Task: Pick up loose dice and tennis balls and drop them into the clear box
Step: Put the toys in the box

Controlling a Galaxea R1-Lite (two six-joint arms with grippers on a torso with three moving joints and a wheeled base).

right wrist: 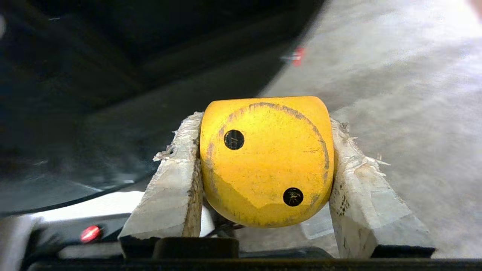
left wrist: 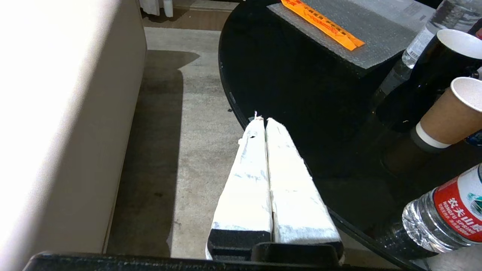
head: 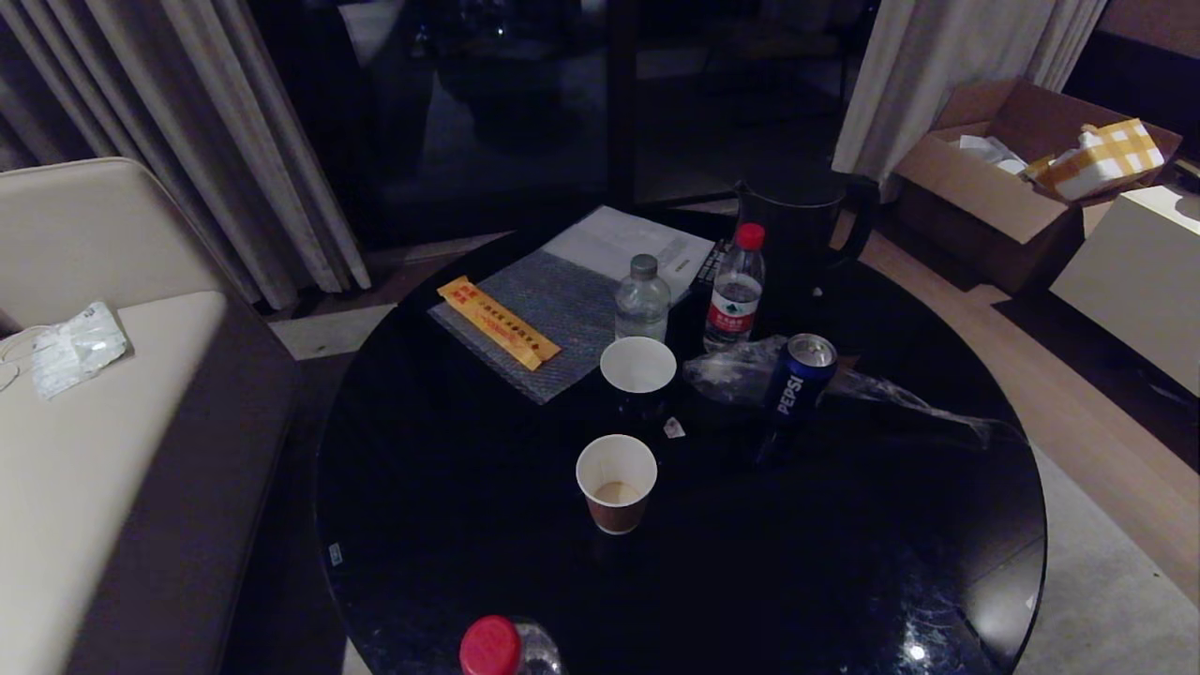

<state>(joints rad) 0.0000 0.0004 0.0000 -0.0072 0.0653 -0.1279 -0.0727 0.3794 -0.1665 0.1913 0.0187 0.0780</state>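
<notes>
padded right fingers (right wrist: 177, 180) clamp scuffed, rounded yellow die (right wrist: 266, 162).

Right gripper (right wrist: 263, 124) fingers spread apart; left gripper (left wrist: 262, 119) fingers pressed together.

The yellow die (right wrist: 266, 162) looks like painted wood — matt, scuffed, with worn edges. The right end effector (right wrist: 263, 124) has frayed white padding on its fingers (right wrist: 175, 180). The table (head: 469, 525) is glossy black, the paper cup (head: 616, 483) matt, and the Pepsi can (head: 797, 375) shiny metal.
</notes>
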